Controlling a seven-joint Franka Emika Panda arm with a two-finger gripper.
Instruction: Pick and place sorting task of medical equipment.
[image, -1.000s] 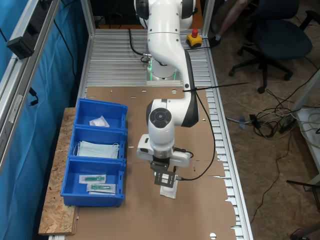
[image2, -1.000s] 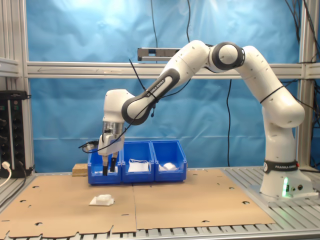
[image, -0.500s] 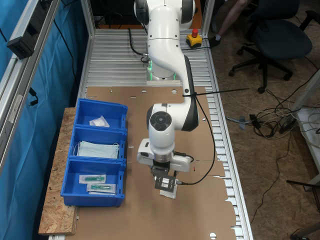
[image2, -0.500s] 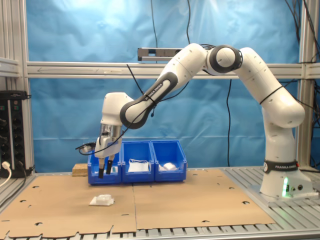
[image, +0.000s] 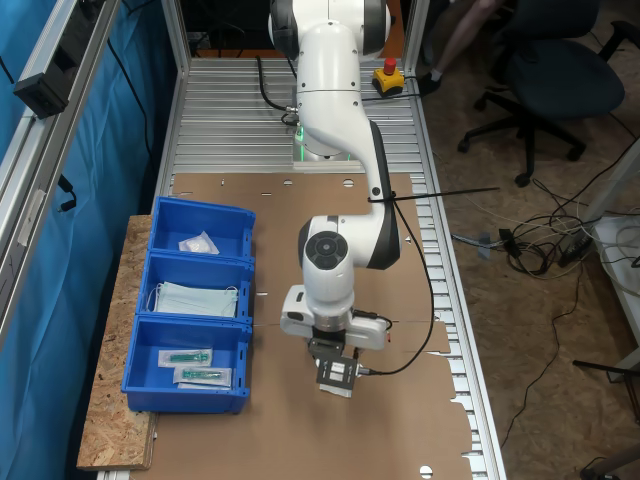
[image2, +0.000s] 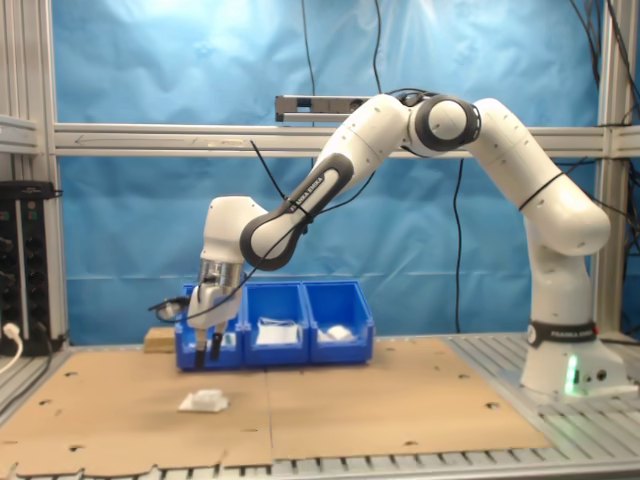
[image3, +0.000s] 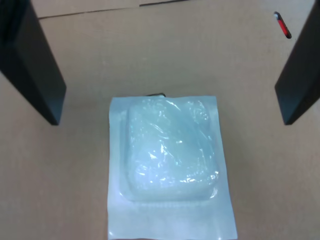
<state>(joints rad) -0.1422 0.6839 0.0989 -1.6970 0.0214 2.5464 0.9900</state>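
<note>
Puffy white sq pad (image3: 170, 165) in clear wrapper, gripper (image3: 170, 85) fingers spread apart.

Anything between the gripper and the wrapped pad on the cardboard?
Nothing: in the second exterior view only open air separates the gripper from the wrapped pad; in the wrist view the pad lies unobstructed between the open fingers.

The wrapped pad (image3: 170, 165) is white under a clear, shiny wrapper. It lies on the brown cardboard worktop (image: 400, 430). The gripper (image2: 211, 353) has black fingers (image3: 35, 65), and the arm (image: 335, 90) is white with dark grey joints. The three bins (image: 190, 320) are bright blue. One bin holds pale blue face masks (image: 195, 298), another holds clear packets (image: 195, 366) with green parts. The curtain (image2: 140, 60) behind is blue.
</note>
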